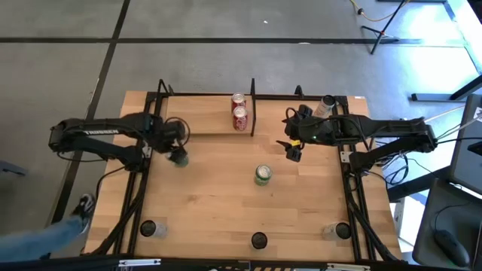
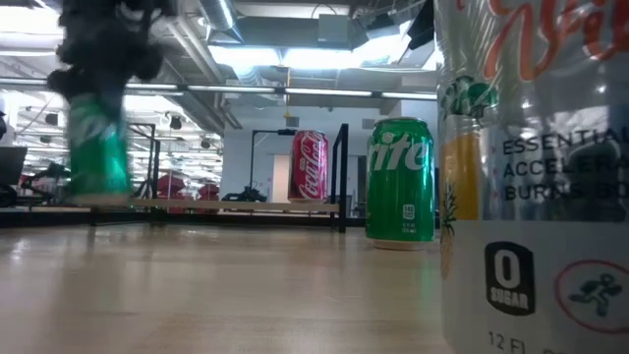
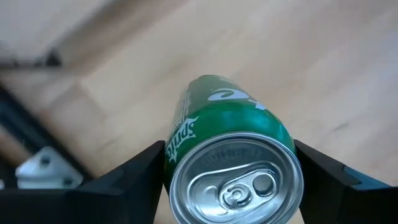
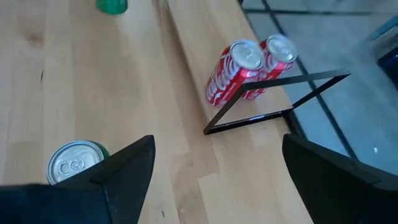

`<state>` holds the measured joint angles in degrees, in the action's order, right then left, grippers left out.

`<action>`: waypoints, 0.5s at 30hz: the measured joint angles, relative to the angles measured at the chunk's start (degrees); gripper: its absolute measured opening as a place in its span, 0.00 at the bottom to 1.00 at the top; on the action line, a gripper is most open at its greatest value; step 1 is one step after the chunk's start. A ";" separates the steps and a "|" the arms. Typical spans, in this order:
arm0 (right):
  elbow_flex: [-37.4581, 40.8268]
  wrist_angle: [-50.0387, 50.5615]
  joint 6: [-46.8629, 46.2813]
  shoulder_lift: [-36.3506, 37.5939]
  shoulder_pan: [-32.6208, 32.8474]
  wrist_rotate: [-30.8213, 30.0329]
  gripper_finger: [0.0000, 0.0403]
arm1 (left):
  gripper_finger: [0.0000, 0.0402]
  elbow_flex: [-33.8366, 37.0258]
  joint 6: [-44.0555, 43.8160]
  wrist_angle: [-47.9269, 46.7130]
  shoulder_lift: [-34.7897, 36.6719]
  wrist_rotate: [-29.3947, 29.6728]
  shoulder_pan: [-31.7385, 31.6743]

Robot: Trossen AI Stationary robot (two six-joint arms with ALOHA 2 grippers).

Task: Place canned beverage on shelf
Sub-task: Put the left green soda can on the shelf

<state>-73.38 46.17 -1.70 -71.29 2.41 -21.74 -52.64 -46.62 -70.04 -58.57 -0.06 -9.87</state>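
My left gripper (image 1: 177,154) is shut on a green Sprite can (image 3: 231,130), left of the table's middle and just in front of the shelf (image 1: 199,122). The shelf is a light-wood plank with black rods. Two red cola cans (image 1: 239,110) stand on its right end. A second green can (image 1: 262,175) stands upright on the table's middle. My right gripper (image 1: 294,148) is open and empty, hovering right of and beyond that can. In the low view the held can (image 2: 98,147) is at the left. My left gripper pinches the green can's upper side wall (image 3: 177,146) between its two fingers, one on each side just under the rim. The fingers (image 3: 140,180) come from above, slanting down. The can stays upright, lifted clear of the table.
A pale can (image 1: 325,105) stands at the far right behind my right arm. Three more cans stand along the near edge (image 1: 258,241); one white can (image 2: 536,177) fills the low view's right. A black upright frame (image 4: 273,99) closes the shelf's right end.
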 joint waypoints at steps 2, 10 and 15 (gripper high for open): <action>0.00 0.05 -1.33 -0.68 -0.30 1.78 0.84 | 0.66 -4.72 1.84 0.15 -0.14 0.42 0.25; -0.02 -7.23 1.47 -5.40 -0.28 6.42 0.84 | 0.66 -24.88 10.61 2.98 -6.56 2.80 1.16; -0.02 -15.40 4.03 -7.40 -2.17 9.66 0.82 | 0.66 -34.78 17.93 2.68 -14.08 3.35 1.16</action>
<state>-73.41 30.76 2.33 -78.69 0.24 -12.08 -87.42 -28.68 -67.36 -72.65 3.29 -8.71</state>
